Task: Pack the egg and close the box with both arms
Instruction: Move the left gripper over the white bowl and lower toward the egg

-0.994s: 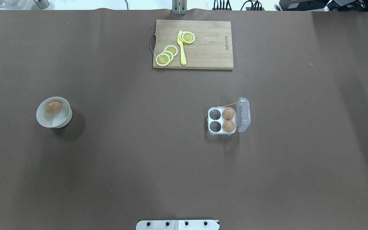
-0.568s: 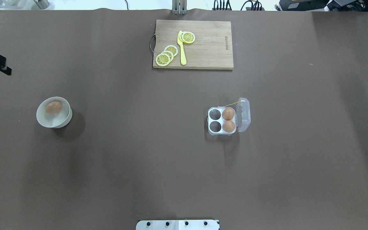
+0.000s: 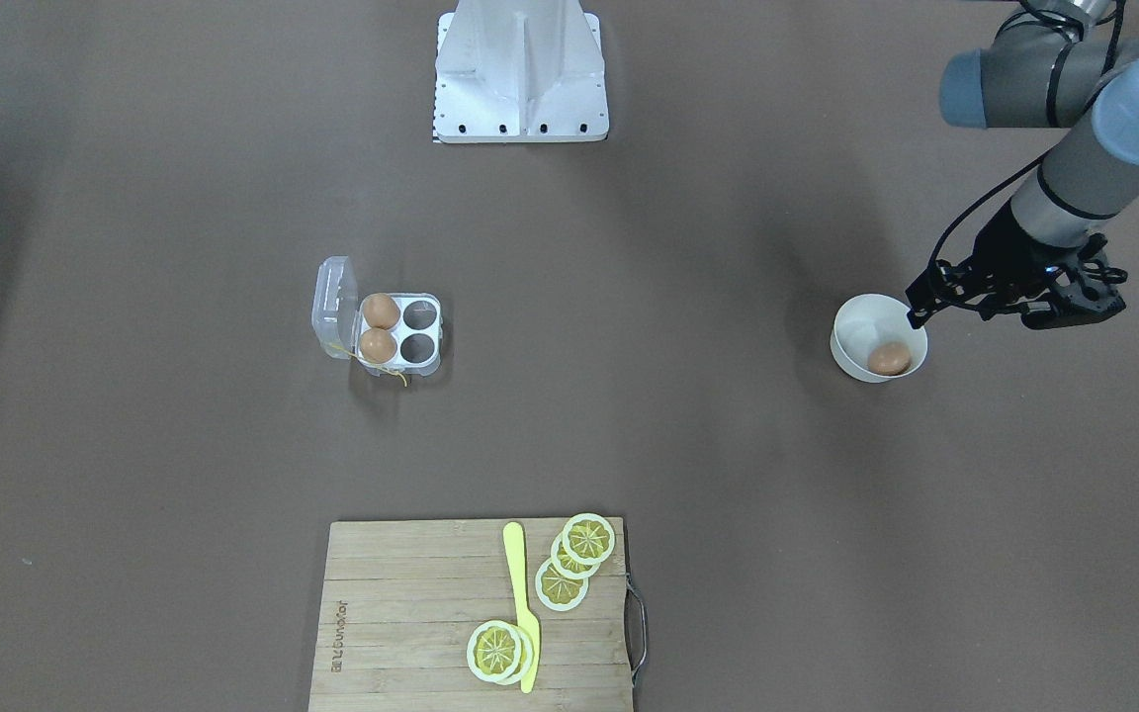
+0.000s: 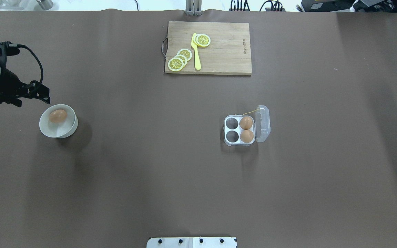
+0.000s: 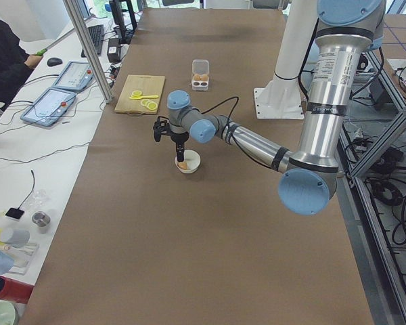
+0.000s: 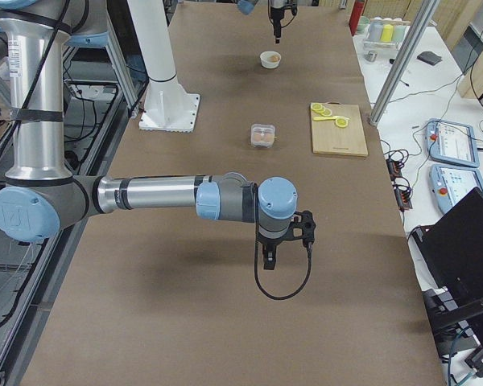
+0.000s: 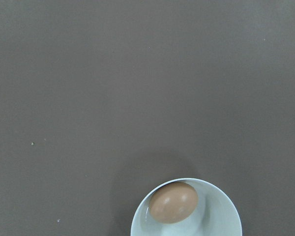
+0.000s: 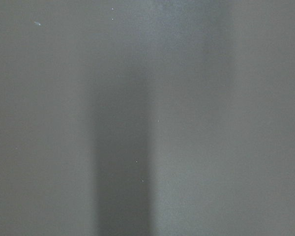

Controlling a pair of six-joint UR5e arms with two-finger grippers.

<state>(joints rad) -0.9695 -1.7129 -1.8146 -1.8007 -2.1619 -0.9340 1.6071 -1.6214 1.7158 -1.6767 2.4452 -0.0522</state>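
Our left gripper (image 4: 45, 99) hovers beside the bowl (image 4: 58, 136), empty; we cannot tell its opening. Descending off-centre, it could clip the rim, jolting the egg (image 4: 58, 115).

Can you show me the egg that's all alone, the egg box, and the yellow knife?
lone egg (image 4: 58, 115): overhead view, middle of its shell.
box (image 4: 263, 124): overhead view, on its open clear lid.
yellow knife (image 4: 196, 51): overhead view, about the middle of its length.

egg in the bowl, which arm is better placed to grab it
Left. The left gripper hangs close by the bowl holding the egg; the right gripper is far off across the table.
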